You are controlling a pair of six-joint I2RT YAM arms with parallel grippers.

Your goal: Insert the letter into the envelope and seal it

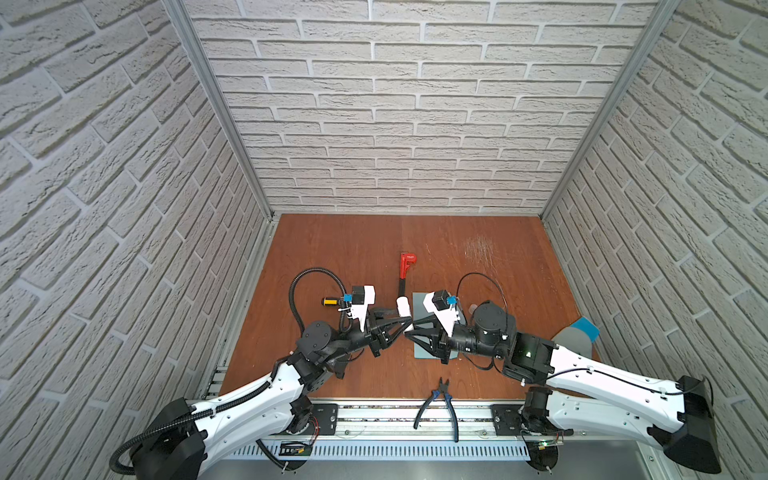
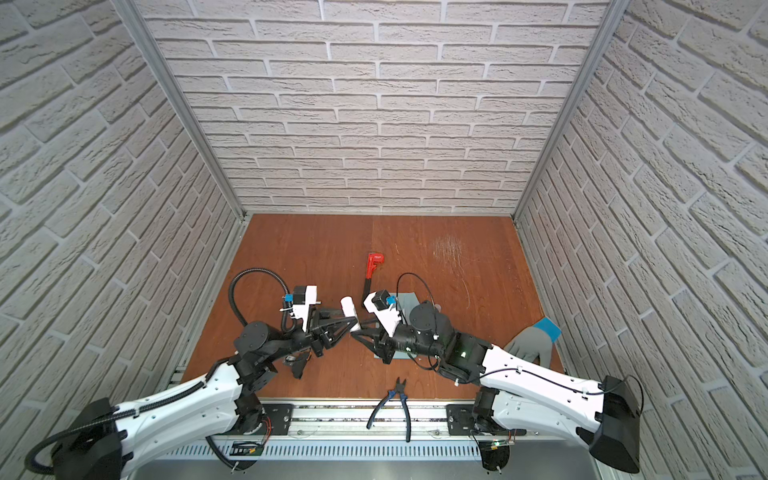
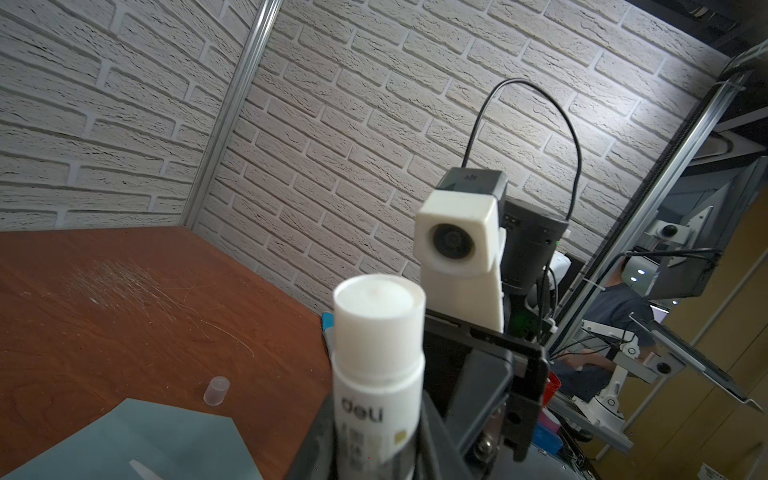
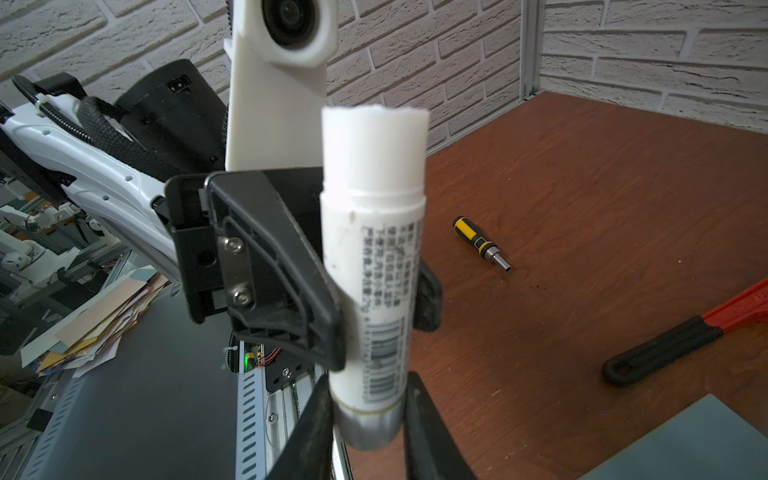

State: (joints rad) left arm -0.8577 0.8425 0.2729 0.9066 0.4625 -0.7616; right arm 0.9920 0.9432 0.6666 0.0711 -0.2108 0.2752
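Note:
A white glue stick (image 1: 403,306) (image 4: 374,249) stands uncapped between both grippers, its glue end up. My left gripper (image 1: 409,322) (image 3: 374,449) is shut on the stick's body. My right gripper (image 1: 409,331) (image 4: 368,415) is open; its jaws stand around the stick's grey base with a thin gap on each side. The blue-grey envelope (image 1: 420,300) (image 3: 124,440) lies flat on the table, mostly under the right gripper. The letter is out of view.
The stick's clear cap (image 3: 216,390) lies beside the envelope. A red pipe wrench (image 1: 407,264) lies behind the grippers. A yellow-handled screwdriver (image 1: 331,301) is to the left. Blue pliers (image 1: 440,405) rest on the front edge, and a grey glove (image 1: 575,338) lies at the right.

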